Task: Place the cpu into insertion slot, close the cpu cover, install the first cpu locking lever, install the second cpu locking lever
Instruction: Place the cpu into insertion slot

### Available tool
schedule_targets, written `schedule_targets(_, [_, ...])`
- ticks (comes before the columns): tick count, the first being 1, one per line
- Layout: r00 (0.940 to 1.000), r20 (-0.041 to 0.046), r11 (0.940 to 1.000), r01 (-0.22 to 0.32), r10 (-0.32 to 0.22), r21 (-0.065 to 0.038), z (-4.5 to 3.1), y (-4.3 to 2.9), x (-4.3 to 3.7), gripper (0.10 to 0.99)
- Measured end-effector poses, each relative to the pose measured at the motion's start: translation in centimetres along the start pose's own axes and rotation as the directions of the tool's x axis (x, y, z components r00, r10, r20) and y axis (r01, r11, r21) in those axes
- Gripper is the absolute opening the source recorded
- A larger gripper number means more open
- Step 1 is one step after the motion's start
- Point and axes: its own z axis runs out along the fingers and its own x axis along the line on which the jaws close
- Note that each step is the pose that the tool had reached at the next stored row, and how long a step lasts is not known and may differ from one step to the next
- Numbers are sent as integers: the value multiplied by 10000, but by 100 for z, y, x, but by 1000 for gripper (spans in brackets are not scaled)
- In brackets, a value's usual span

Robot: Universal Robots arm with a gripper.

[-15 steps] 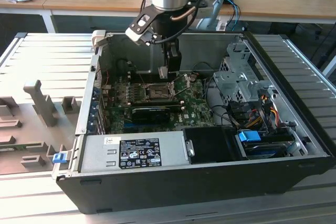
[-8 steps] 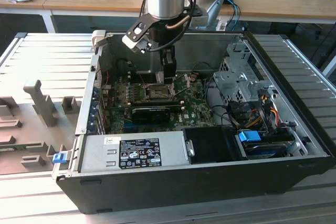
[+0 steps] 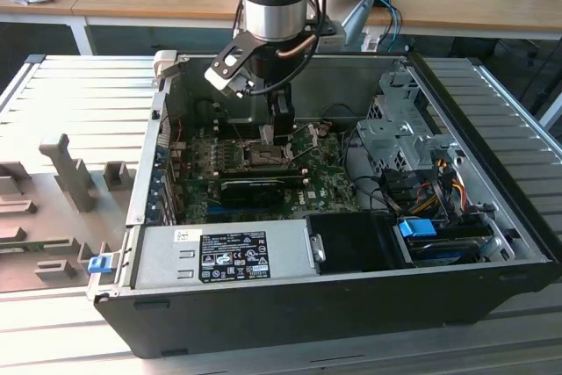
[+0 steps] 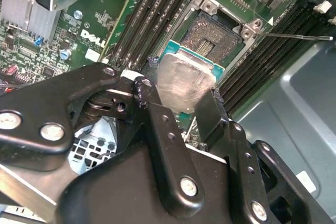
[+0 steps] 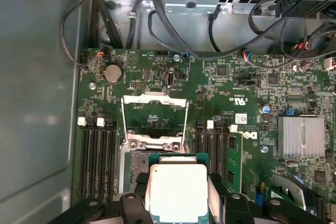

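Tool [image 4: 177,94] grips the cpu [image 4: 184,77] over the open insertion slot [image 4: 210,38]

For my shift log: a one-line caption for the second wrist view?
Claw grips the cpu, poised at the edge of the open slot on the green board.

cpu [image 4: 184,80], silver face up, held above open insertion slot [image 4: 211,39]; cpu cover [image 5: 155,98] raised.
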Motion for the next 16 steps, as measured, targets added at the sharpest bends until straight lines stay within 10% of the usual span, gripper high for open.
schedule_targets(16, [9999,9,9999,-118,118,-3,278,-100,154,525])
